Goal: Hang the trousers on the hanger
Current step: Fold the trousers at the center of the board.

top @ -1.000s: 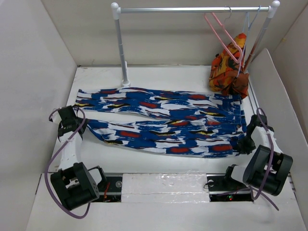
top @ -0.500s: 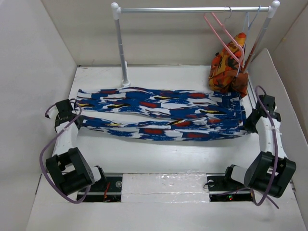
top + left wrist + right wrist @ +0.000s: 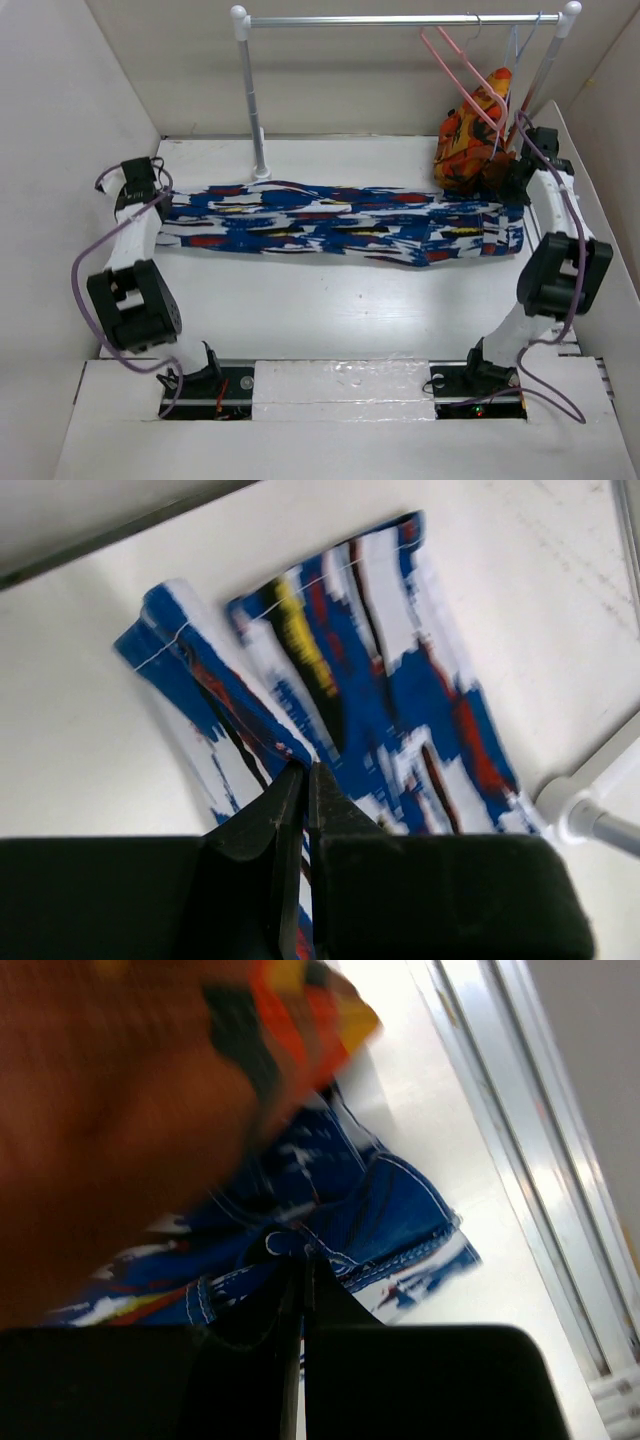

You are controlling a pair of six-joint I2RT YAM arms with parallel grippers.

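Observation:
The blue splotched trousers (image 3: pixel 330 222) lie folded lengthwise in a long band across the table. My left gripper (image 3: pixel 160 200) is shut on the near leg's hem at the left end; the left wrist view shows the cloth (image 3: pixel 400 680) pinched between closed fingers (image 3: pixel 305 775). My right gripper (image 3: pixel 512 185) is shut on the waistband (image 3: pixel 390 1210) at the right end, right beside the orange-red garment (image 3: pixel 470 140). The pink hanger (image 3: pixel 462 70) hangs from the rail (image 3: pixel 400 19) at the back right, apart from both grippers.
The rail's white post (image 3: pixel 252 100) stands behind the trousers left of centre. A pale hanger (image 3: pixel 515 45) carries the orange-red garment, which fills the upper left of the right wrist view (image 3: pixel 120 1110). White walls close in on both sides.
Both grippers carried the near trouser leg away from the front and over the far leg, folding the trousers into one band. Both arms are now stretched toward the back.

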